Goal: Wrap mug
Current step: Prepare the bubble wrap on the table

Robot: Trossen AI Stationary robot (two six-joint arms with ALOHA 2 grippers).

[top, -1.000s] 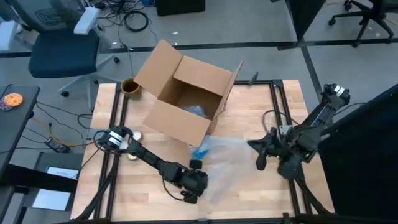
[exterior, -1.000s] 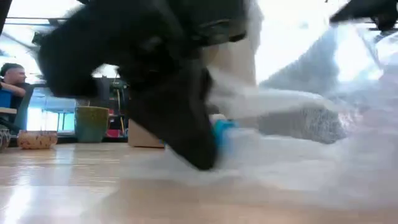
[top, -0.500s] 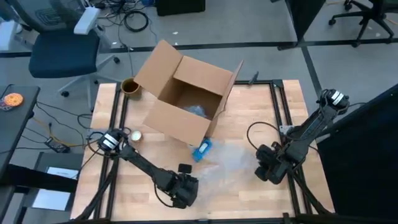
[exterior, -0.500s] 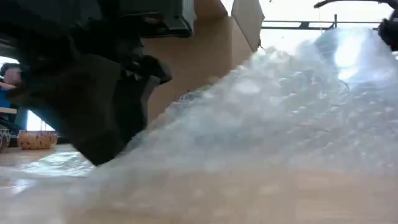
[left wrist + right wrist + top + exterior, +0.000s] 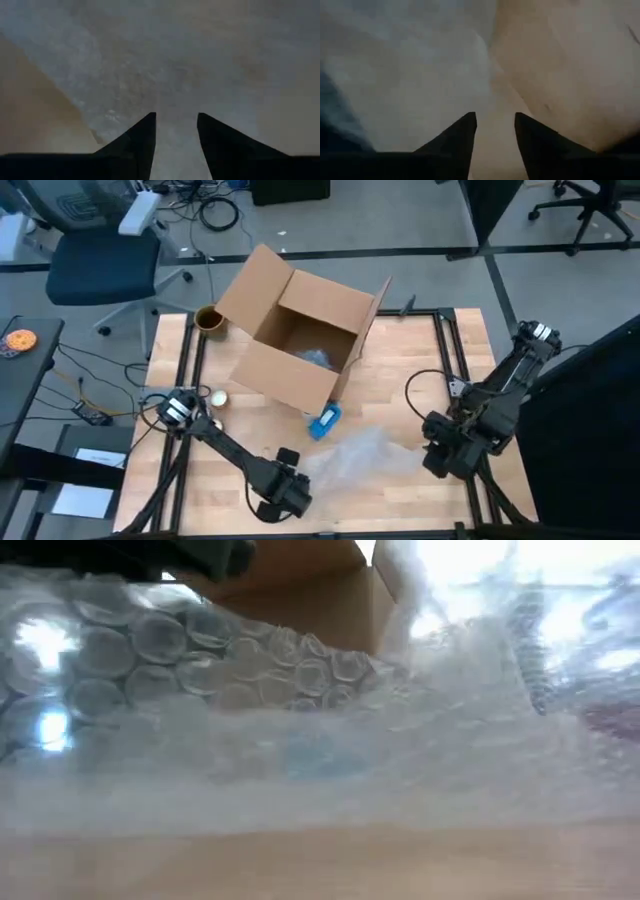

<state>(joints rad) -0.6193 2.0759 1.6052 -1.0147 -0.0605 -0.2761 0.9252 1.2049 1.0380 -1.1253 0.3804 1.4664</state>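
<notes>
A clear bubble wrap sheet point(image 5: 360, 455) lies bunched on the table near the front edge, between my two grippers. In the low view the bubble wrap point(image 5: 200, 670) rises high on the left of the picture. My left gripper point(image 5: 285, 498) is at the sheet's left end. My right gripper point(image 5: 438, 460) is at its right end. Both are shut on the wrap. An olive mug point(image 5: 208, 318) stands upright at the far left of the table, beside the cardboard box point(image 5: 300, 330). No gripper is near the mug. My left gripper pinches the bubble wrap's left edge point(image 5: 172, 107) between its two fingers, which come at it from the table's left. That end of the sheet is raised off the table. My right gripper has the wrap's right edge point(image 5: 482, 107) between its fingers, coming from the table's right. One layer or several, I cannot tell.
The open cardboard box has something pale blue inside it. A blue flat thing point(image 5: 325, 421) lies on the table by the box's near side. A small round pale thing point(image 5: 217, 397) lies at the left. Bare wood point(image 5: 420, 360) shows right of the box.
Both grippers have gone toward the table's near edge, the left one also leftward. The bubble wrap has slid with them off the blue thing, which now shows uncovered. The sheet has bunched up between the grippers, and its left part has risen in front of the low camera.
</notes>
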